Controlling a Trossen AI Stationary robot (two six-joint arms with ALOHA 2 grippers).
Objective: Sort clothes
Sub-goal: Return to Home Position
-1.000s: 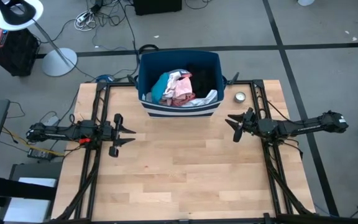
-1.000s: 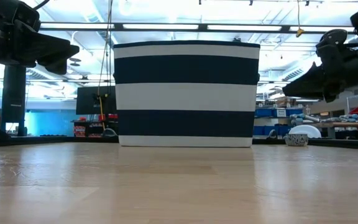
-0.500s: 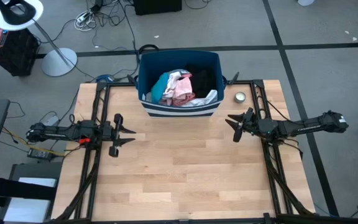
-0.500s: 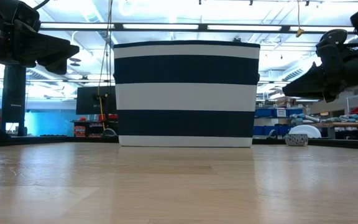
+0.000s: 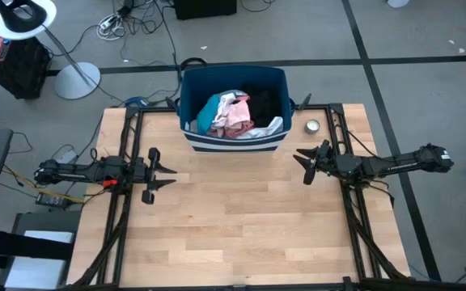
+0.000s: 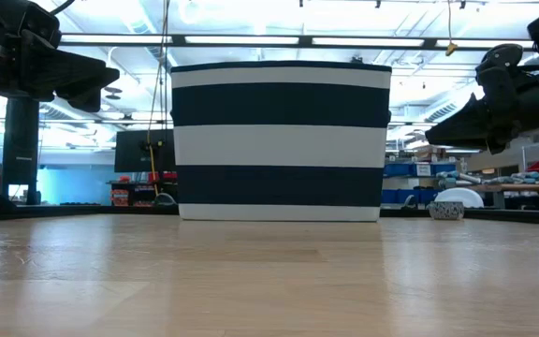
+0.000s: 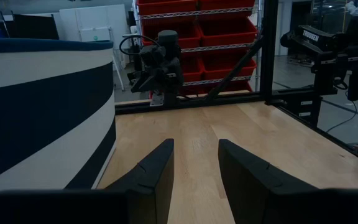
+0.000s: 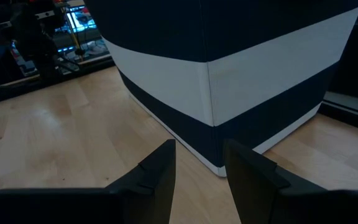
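The left gripper point(image 5: 168, 175), its two dark fingers parted with nothing between them, hangs over the left part of the light wooden table point(image 5: 233, 234), and the right gripper point(image 5: 299, 158), likewise parted and empty, hangs over the right part, both pointing toward the middle. Beyond them, at the far edge of the table, stands the dark blue rectangular bin with white stripes point(image 5: 233, 144) (well apart from both grippers). The clothes point(image 5: 231, 113), a soft heap of pink, teal, white and black fabric, lie inside this bin, and a small round metal tin point(image 5: 312, 126) sits just beside it, near the right gripper.
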